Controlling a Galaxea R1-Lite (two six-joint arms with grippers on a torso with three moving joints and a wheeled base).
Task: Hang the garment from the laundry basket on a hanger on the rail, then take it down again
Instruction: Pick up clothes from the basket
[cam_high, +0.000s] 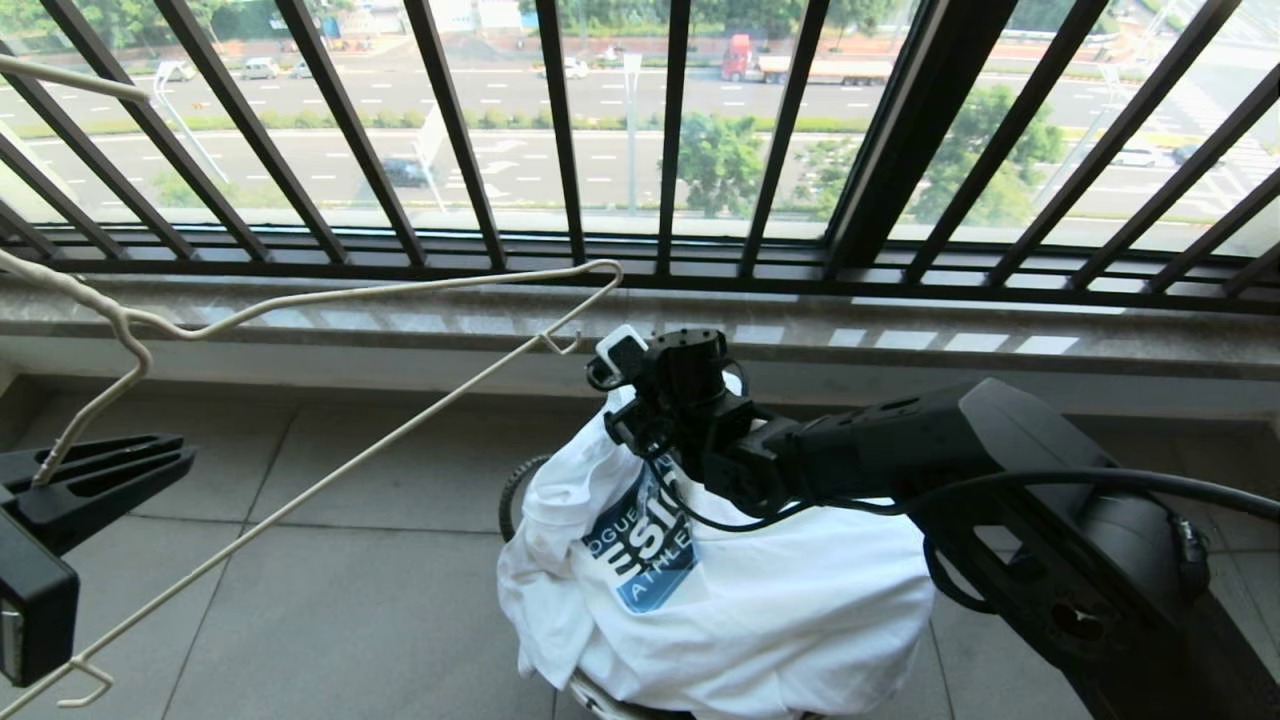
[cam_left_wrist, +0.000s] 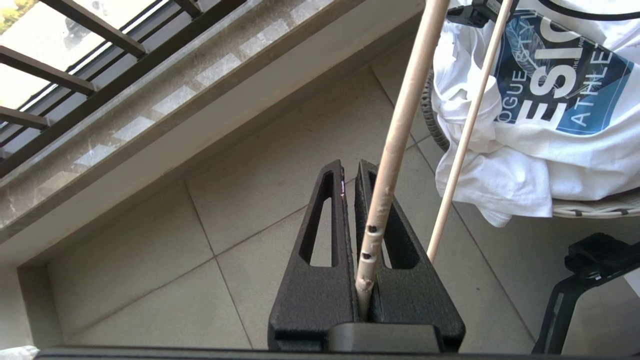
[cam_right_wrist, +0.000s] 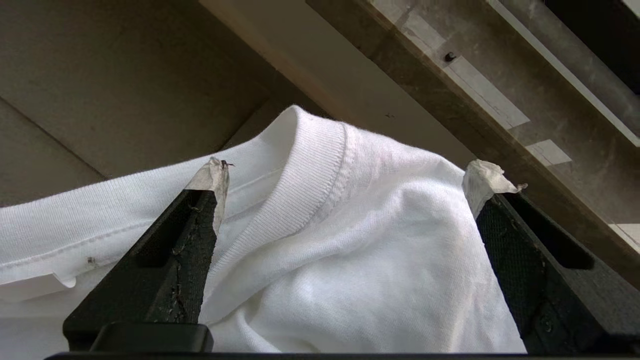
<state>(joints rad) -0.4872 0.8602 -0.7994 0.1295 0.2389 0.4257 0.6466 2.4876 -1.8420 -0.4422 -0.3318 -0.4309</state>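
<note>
My right gripper (cam_right_wrist: 345, 175) stands spread wide, its two taped fingertips (cam_right_wrist: 215, 175) on either side of the ribbed collar of the garment (cam_right_wrist: 350, 260), with nothing pinched between them. The collar rises in a fold between the fingers, and I cannot tell whether the tips touch the cloth or sit just above it. In the head view the same arm reaches in from the right, its wrist over the top of the heap of white fabric.

The garment (cam_high: 760, 590) lies bundled in the laundry basket (cam_high: 515, 495), spilling over the rim so that only a short arc of the woven edge shows on the left. Its blue chest logo (cam_high: 640, 545) with white letters faces up and toward me.

My left gripper (cam_left_wrist: 350, 200) is clamped tight on the hanger (cam_left_wrist: 400, 130), the thick cream wire running up between the closed fingers. In the head view that gripper (cam_high: 110, 470) sits low at the left edge, and the hanger (cam_high: 400, 290) stretches from it toward the middle, its far corner ending just beside the right wrist, above the garment. A small notch hook hangs near that corner.

The basket stands on grey floor tiles (cam_high: 380, 590). Beyond it runs a stone sill (cam_high: 900, 330), and above that a black railing (cam_high: 670, 130) of bars.
</note>
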